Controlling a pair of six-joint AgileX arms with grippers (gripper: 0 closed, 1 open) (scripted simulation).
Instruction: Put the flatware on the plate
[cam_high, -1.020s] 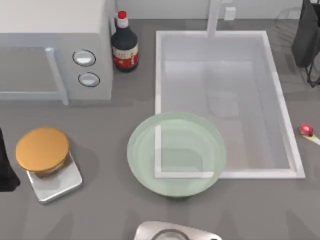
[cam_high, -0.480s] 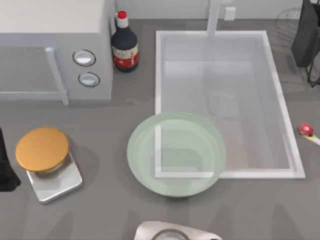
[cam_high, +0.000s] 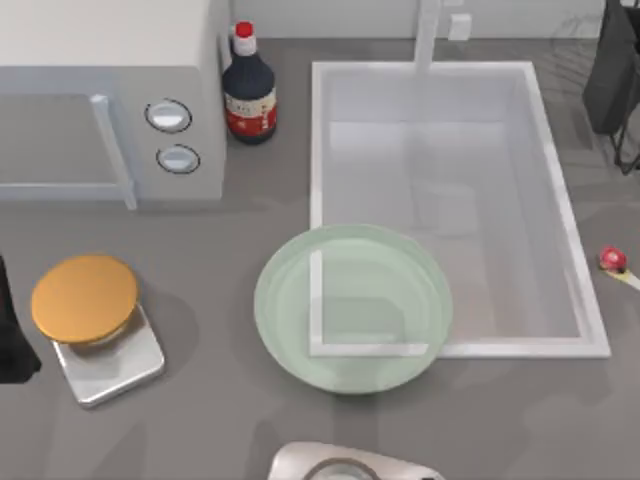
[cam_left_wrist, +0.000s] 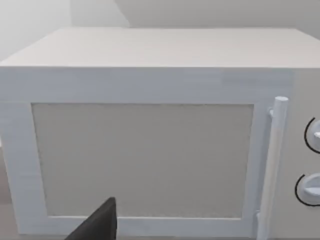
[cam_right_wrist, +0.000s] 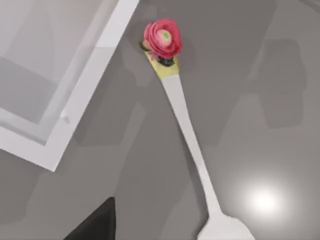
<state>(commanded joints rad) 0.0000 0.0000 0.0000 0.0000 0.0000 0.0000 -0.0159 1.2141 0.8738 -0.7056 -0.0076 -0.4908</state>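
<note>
The flatware is a white spoon (cam_right_wrist: 187, 130) lying flat on the grey counter just right of the sink. Its red-pink knob (cam_right_wrist: 162, 37) points toward the sink's rim, and in the top view that knob (cam_high: 612, 260) sits at the right edge. The pale green plate (cam_high: 290, 340) rests left of it, overlapping the sink's front left corner, with nothing on it. My right arm (cam_high: 612, 70) hangs at the right, and its wrist camera looks down on the spoon from above; a dark part of the right gripper (cam_right_wrist: 95, 225) shows there. My left arm (cam_high: 8, 335) is parked at the left edge.
A white sink (cam_high: 560, 200) with a tap (cam_high: 428, 35) fills the back middle. A microwave (cam_high: 110, 100) and a dark sauce bottle (cam_high: 248, 90) stand at the back left. An orange disc on a steel base (cam_high: 85, 298) sits front left. A metal object (cam_high: 345, 465) is at the front edge.
</note>
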